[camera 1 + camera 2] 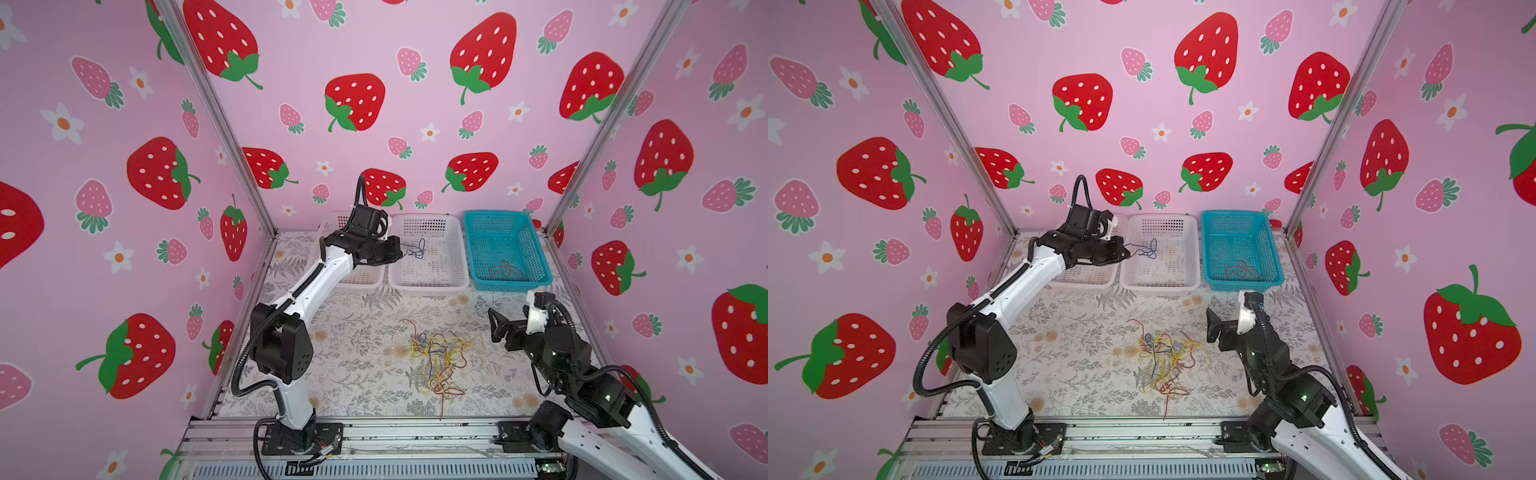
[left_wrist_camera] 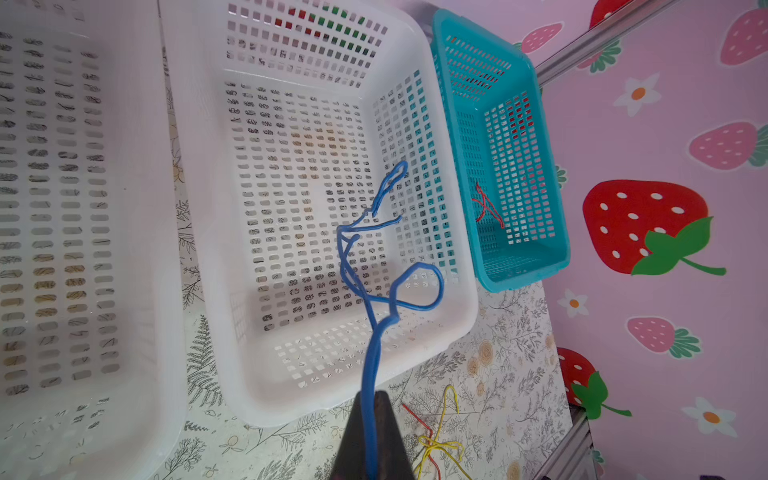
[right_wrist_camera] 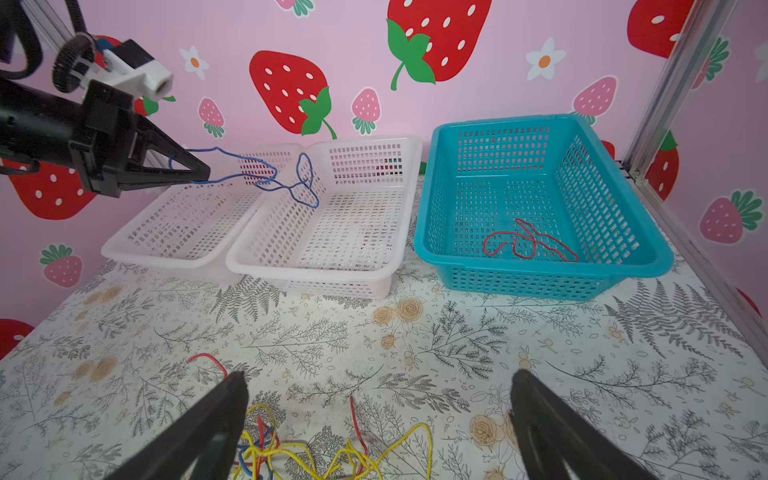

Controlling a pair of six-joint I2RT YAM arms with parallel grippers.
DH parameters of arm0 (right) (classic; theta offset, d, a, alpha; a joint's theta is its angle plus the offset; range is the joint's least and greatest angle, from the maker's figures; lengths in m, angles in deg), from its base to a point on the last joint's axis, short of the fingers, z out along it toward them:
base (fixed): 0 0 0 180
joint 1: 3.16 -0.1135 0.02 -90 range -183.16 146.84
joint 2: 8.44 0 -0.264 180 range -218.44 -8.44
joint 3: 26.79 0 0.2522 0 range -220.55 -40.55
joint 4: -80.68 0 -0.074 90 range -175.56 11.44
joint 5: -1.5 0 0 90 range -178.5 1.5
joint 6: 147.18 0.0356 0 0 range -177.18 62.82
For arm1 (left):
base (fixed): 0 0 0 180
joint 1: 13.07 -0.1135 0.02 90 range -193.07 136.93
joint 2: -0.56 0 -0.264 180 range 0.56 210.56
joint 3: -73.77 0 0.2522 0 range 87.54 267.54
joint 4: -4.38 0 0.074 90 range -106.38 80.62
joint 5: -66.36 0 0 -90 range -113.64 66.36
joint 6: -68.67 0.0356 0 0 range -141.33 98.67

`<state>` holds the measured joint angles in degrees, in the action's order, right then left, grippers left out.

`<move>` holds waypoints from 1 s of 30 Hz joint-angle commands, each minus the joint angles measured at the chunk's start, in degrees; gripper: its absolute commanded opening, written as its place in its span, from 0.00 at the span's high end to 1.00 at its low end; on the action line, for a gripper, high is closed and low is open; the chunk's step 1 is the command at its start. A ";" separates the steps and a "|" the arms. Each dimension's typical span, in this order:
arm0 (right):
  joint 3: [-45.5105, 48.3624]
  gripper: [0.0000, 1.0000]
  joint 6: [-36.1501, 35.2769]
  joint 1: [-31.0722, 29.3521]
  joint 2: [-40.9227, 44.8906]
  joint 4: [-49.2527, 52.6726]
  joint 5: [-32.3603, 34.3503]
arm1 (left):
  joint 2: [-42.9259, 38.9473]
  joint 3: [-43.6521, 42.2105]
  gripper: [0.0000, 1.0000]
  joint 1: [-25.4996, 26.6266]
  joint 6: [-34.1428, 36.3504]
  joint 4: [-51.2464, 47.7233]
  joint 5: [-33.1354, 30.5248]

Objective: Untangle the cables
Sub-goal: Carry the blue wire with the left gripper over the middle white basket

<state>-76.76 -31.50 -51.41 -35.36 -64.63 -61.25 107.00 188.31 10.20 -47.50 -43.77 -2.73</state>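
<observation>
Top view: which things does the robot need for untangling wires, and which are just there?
For the job: tangled pile of wires; blue wire in the shut left gripper, above the middle white basket; red wire in the teal basket; open right gripper.
Just there: strawberry walls; flowery table cover; metal posts.

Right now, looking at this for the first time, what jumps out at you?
The strawberry wallpaper shouts loudest, all around the table. Next, the left hand holds a blue wire pinched above the middle white basket, and a tangle of yellow, red and blue wires lies on the table beside the open right hand.
</observation>
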 commanded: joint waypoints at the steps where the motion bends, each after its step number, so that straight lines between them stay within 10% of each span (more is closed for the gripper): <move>1: 0.70 0.01 -0.34 0.18 0.39 -0.63 0.81 | 2.71 4.76 1.00 0.80 0.16 -0.59 -1.17; 30: 1.25 0.01 -0.80 0.56 0.30 -1.33 -0.42 | 12.10 9.37 1.00 3.89 0.95 -2.85 -3.59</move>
<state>-76.15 -31.77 -51.34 -35.40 -64.96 -61.56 118.30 195.48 13.78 -47.09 -45.70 -5.66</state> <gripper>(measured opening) 0.993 0.060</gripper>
